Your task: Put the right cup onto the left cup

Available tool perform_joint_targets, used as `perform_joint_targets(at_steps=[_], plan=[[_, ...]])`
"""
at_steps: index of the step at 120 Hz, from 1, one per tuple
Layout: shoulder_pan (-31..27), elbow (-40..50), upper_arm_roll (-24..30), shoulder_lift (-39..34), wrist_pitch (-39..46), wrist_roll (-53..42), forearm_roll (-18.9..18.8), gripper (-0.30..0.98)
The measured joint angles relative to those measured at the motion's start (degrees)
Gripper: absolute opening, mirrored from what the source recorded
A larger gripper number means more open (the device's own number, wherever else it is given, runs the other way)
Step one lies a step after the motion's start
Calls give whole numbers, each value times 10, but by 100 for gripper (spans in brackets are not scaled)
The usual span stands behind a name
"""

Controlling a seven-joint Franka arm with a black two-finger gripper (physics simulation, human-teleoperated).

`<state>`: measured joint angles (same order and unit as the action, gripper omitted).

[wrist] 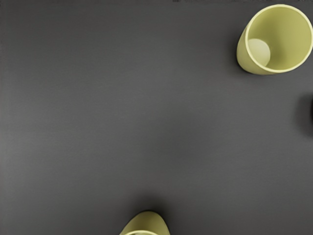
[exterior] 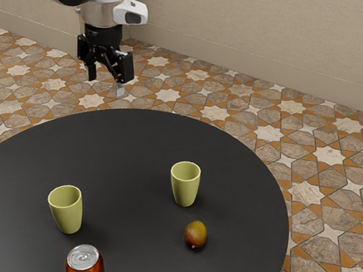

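Observation:
High above the table's far side, in the exterior view's upper left, my gripper (exterior: 107,80) hangs open with nothing between its fingers. Two yellow-green cups stand upright and apart on the table: the exterior view's left cup (exterior: 66,211) and, farther back, the exterior view's right cup (exterior: 185,185). Neither touches the gripper. In the wrist view, one cup (wrist: 279,41) shows its open mouth and inner base, while another cup (wrist: 147,224) is cut off by the picture's edge. Which of the two is which, I cannot tell there.
A red can (exterior: 87,269) with a silver top stands close to the exterior view's left cup. A red-green mango (exterior: 195,234) lies on the round black table (exterior: 147,137), nearer the exterior camera than the right cup. The table's curved edge drops to a patterned floor.

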<state>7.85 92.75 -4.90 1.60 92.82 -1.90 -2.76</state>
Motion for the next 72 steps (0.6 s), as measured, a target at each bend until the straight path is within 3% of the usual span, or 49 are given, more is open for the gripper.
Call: perform_joint_targets(at_steps=[72], plan=[[19,14,17,35,48,1,13,69]])
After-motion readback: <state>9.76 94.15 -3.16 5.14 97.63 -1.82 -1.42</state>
